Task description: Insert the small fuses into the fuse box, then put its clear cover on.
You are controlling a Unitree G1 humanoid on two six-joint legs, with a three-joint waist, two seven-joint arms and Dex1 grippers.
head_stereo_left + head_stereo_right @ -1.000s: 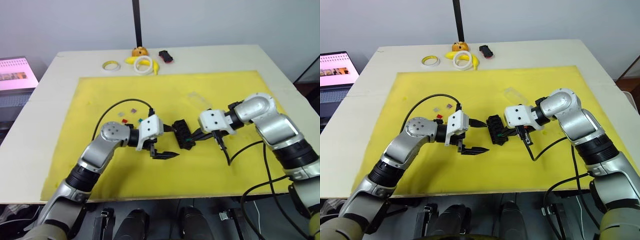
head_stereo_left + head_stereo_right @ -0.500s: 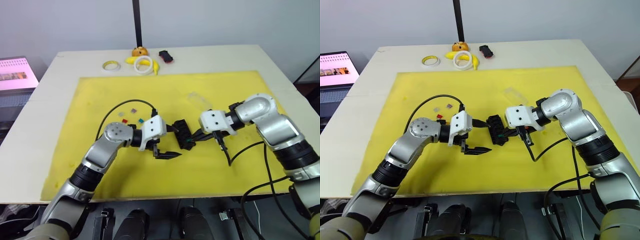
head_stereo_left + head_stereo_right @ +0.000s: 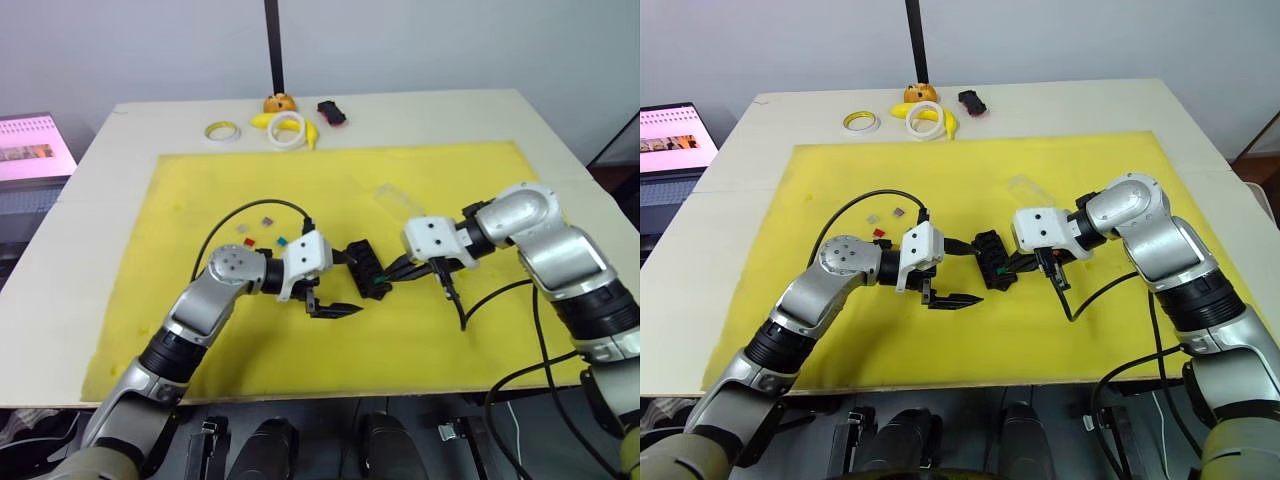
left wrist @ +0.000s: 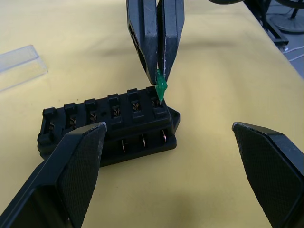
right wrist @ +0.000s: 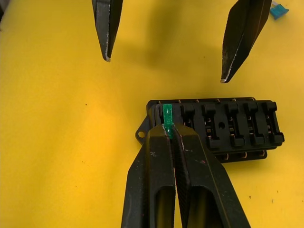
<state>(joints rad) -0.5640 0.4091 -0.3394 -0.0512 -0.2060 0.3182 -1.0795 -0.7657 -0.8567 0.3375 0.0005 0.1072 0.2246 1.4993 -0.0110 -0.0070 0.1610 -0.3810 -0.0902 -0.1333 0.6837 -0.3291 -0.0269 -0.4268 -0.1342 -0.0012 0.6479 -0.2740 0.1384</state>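
Observation:
The black fuse box (image 3: pixel 366 268) lies mid-mat. My right gripper (image 5: pixel 169 130) is shut on a green fuse (image 5: pixel 167 115), and the fuse's lower edge sits at the box's end slot (image 4: pixel 160 102). In the left wrist view the right gripper (image 4: pixel 158 80) comes down onto that corner of the box. My left gripper (image 3: pixel 343 285) stands open just left of the box, one finger on either side of its near end, touching nothing. The clear cover (image 3: pixel 398 197) lies on the mat behind the box. Loose red (image 3: pixel 249 242), purple (image 3: pixel 267 222) and blue (image 3: pixel 282 241) fuses lie left of the box.
A yellow mat (image 3: pixel 200 330) covers most of the table. At the far edge are two tape rings (image 3: pixel 221 131) (image 3: pixel 287 128), a banana (image 3: pixel 310 135), an orange object (image 3: pixel 281 103) and a small toy car (image 3: pixel 332 112). A laptop (image 3: pixel 30 150) stands to the left.
My left gripper has moved slightly right, closer to the fuse box, and stayed open. The right gripper has barely shifted and still holds the green fuse at the box.

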